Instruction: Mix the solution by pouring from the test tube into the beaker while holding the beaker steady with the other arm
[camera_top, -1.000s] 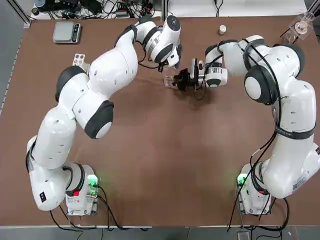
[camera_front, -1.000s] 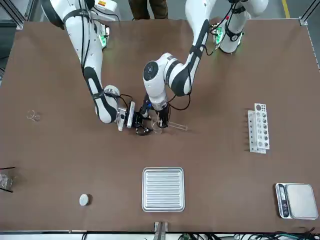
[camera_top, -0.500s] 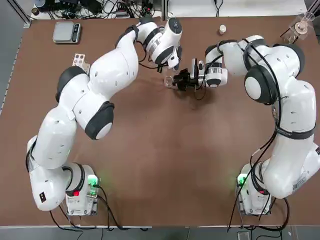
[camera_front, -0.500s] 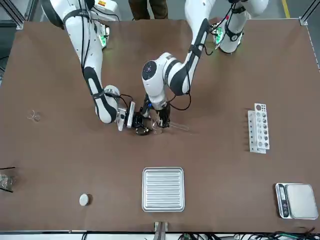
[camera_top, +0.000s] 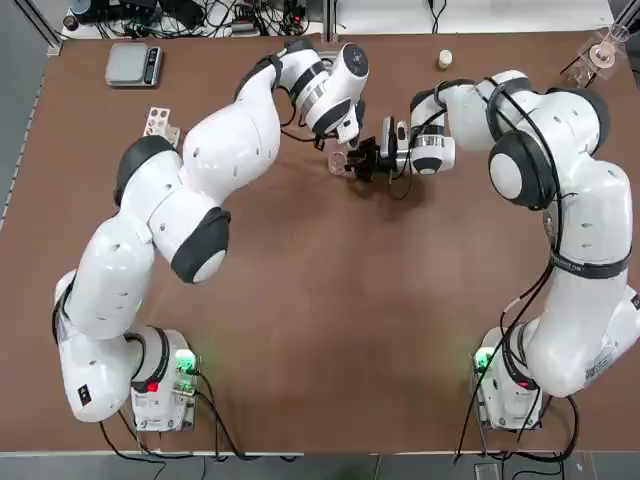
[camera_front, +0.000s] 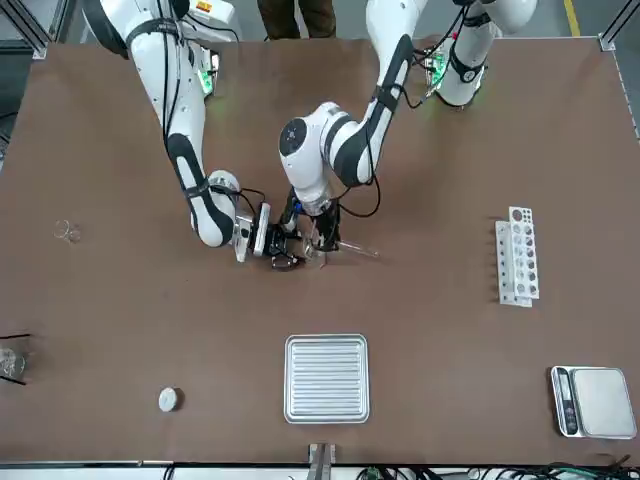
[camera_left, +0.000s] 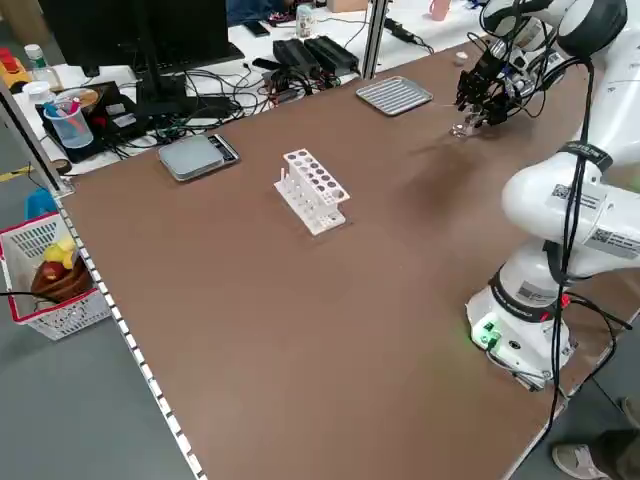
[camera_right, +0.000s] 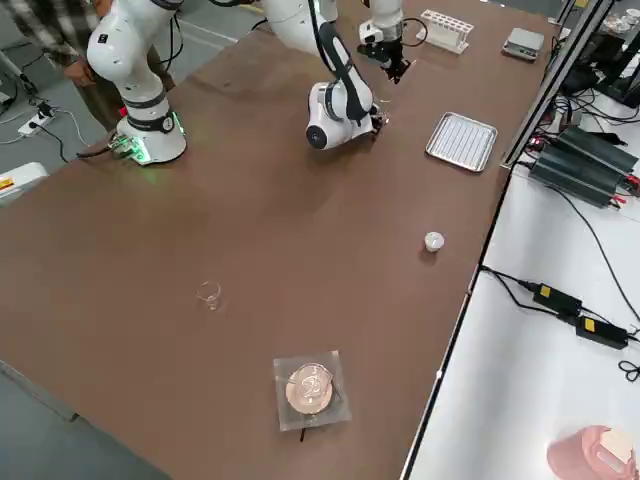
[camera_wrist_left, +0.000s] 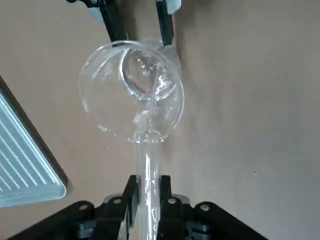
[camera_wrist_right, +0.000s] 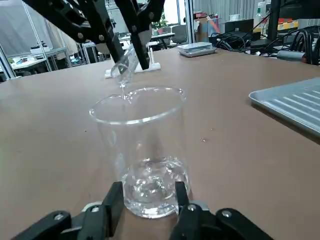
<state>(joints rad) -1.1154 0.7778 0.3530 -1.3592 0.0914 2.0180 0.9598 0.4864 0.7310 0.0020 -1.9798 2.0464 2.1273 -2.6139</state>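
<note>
On the brown tabletop (camera_top: 330, 300), toward its far middle, the small clear glass cylindrical beaker (camera_wrist_right: 141, 150) stands upright with a little clear liquid pooled at its bottom. The right gripper (camera_wrist_right: 145, 202) lies low and level at the tabletop, its two black fingers clenched on the base of the beaker from either side. In the top view the beaker (camera_top: 340, 162) sits just left of this gripper (camera_top: 357, 161).

The left gripper (camera_wrist_left: 148, 194) hangs over the beaker from the far side, clamped on a thin clear glass test tube (camera_wrist_left: 148, 175). The test tube is tilted, its open mouth resting at the beaker's rim, and liquid shows inside the beaker below it. In the front view the test tube (camera_front: 352, 249) slants out to the right of the left gripper (camera_front: 322, 240).

Elsewhere, a ribbed silver metal tray (camera_front: 326, 378) lies on the far side of the beaker, a white perforated test tube rack (camera_top: 158, 123) stands at the far left, and a grey digital scale (camera_top: 134, 63) sits in the far left corner.
</note>
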